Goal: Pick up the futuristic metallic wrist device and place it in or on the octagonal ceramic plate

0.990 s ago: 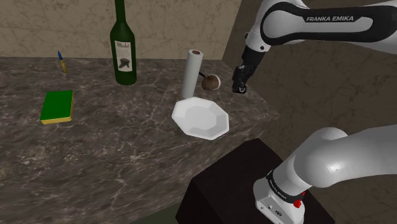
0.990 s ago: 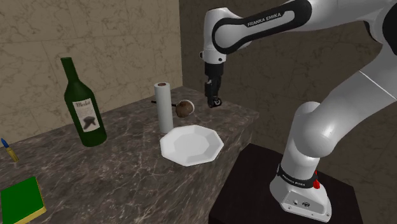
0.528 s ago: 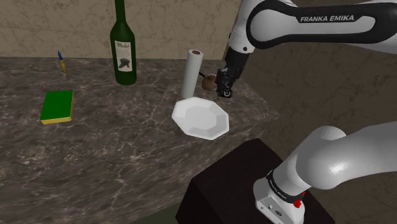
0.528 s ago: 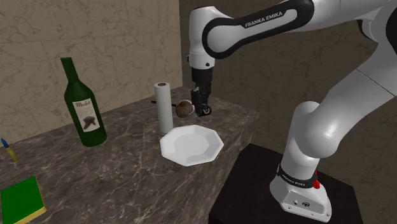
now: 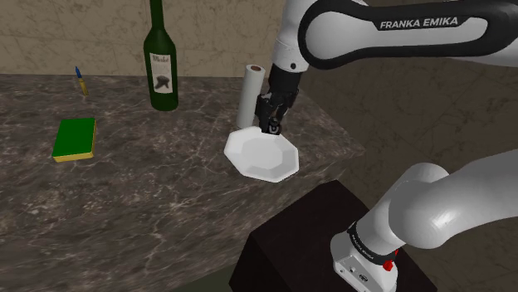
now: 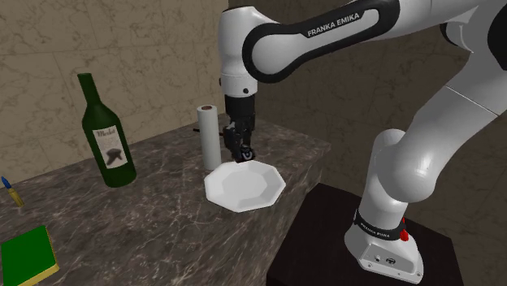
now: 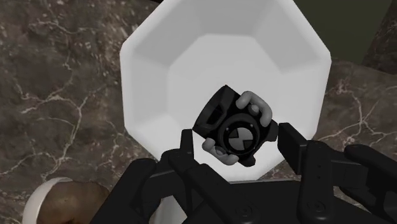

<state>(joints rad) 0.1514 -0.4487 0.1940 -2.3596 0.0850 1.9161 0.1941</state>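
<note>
Hovering with the tool [image 5: 270,126] over the far part of the white octagonal plate [image 5: 264,162], pointing down, clear of its surface. Grips the wrist device [image 7: 235,127] between the black fingers [image 7: 186,147], clenched on two of its sides. Carries that dark, round-faced device, in the wrist view, above the plate's white floor and close to one rim segment, not touching it.

Below, the plate flat on the dark marbled bench [image 5: 149,216], near the bench's right edge in the shoulder view, with the black stand [image 5: 290,249] just past that edge.

Just beyond the plate's far rim, an upright white paper roll [image 5: 249,95], close beside the tool on the shoulder view's left, apart from it but with little room between. Farther left by the wall, a tall green bottle [image 5: 162,62]. Well apart to the left again, a green block with a yellow edge [image 5: 75,138] and a small blue-and-yellow pen [image 5: 80,80].

Little bench on the plate's near side, but open bench on its left. Tighter room on the far side by the roll, and on the right by the bench edge.
</note>
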